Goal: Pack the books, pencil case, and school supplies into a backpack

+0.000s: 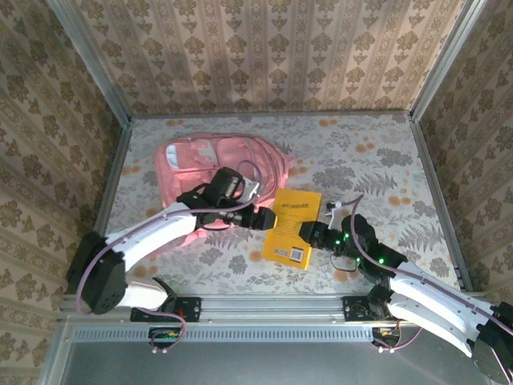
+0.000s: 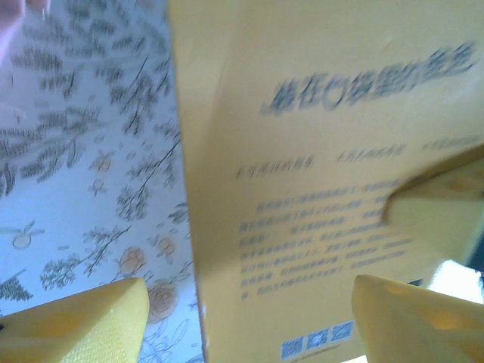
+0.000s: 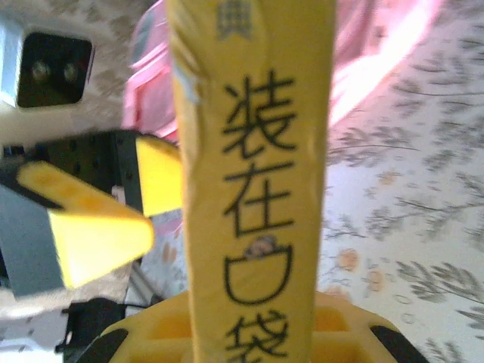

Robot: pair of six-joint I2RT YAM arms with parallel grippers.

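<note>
The right gripper (image 1: pixel 306 233) is pinching the yellow book (image 1: pixel 293 226) by its spine, its fingers closed narrowly on it, and is holding it over the floral table (image 1: pixel 377 160) just beside the pink backpack (image 1: pixel 210 164). The left gripper (image 1: pixel 271 218) is facing the book's opposite edge, its yellow fingers (image 2: pixel 83 321) spreading wide on either side of that edge
</note>
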